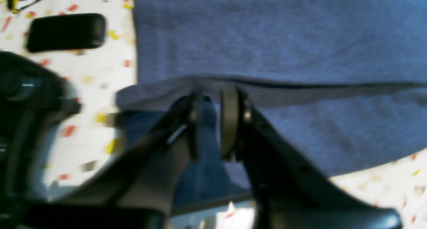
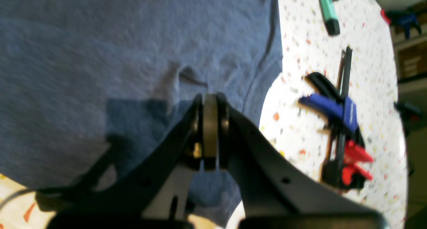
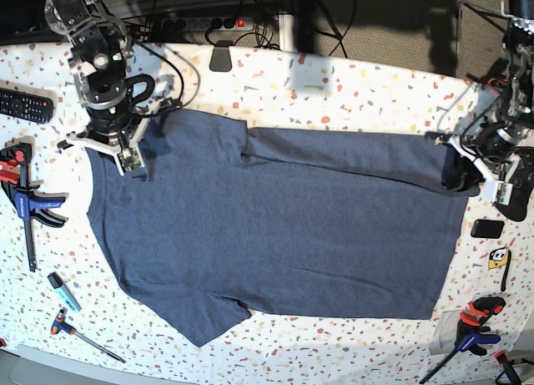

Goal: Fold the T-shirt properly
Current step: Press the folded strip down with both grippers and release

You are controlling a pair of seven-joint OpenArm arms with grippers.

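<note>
Left claw [image 1: 213, 122], narrow, empty, slightly open and closing, above the T-shirt [image 1: 283, 39] at the garment's 3 o'clock edge in the base view. Right claw [image 2: 210, 132], pads pressed together, no cloth discernible between them, poised over the T-shirt's 10 o'clock corner. T-shirt spread plain side up across the centre of the speckled table [image 3: 350, 76]. Blue-and-red clamp [image 2: 340, 129] at 3 o'clock of the right claw in the right wrist view, clear of the cloth. Black rectangular block [image 1: 66, 31] at 10 o'clock of the left claw in the left wrist view.

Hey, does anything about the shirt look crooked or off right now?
Yes. The T-shirt's far long edge is already folded over as a band, but only from the middle to the left gripper; near the right gripper it lies unfolded.
</note>
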